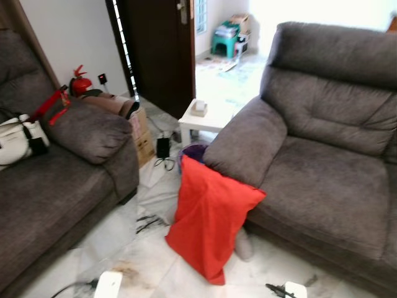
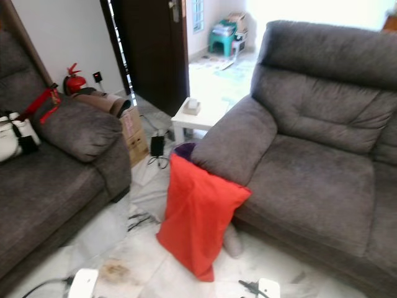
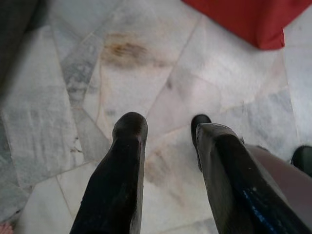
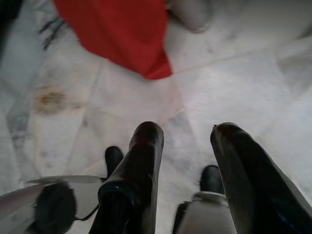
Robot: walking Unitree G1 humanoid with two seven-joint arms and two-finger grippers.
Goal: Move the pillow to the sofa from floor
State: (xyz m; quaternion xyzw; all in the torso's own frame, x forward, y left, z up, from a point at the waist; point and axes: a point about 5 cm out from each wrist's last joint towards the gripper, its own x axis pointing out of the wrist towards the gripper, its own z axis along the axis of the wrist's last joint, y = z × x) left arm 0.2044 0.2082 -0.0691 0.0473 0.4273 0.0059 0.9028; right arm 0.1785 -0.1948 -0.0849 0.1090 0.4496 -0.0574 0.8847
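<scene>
A red pillow (image 1: pixel 209 214) stands on the marble floor, leaning against the front corner of the grey sofa (image 1: pixel 322 174) on the right, just under its armrest (image 1: pixel 245 143). Its lower corner touches the floor ahead of me. My left gripper (image 3: pixel 165 127) hangs low over the floor tiles, open with nothing between its fingers, and the pillow's corner (image 3: pixel 253 22) lies beyond it. My right gripper (image 4: pixel 187 131) also hangs open above the floor, short of the pillow's tip (image 4: pixel 127 34).
A second grey sofa (image 1: pixel 56 180) with a white bag (image 1: pixel 15 139) stands on the left. Behind the pillow are a small white table (image 1: pixel 201 118), a cardboard box (image 1: pixel 141 133), cables and a dark door (image 1: pixel 158 43). A brown stain (image 1: pixel 127 270) marks the floor.
</scene>
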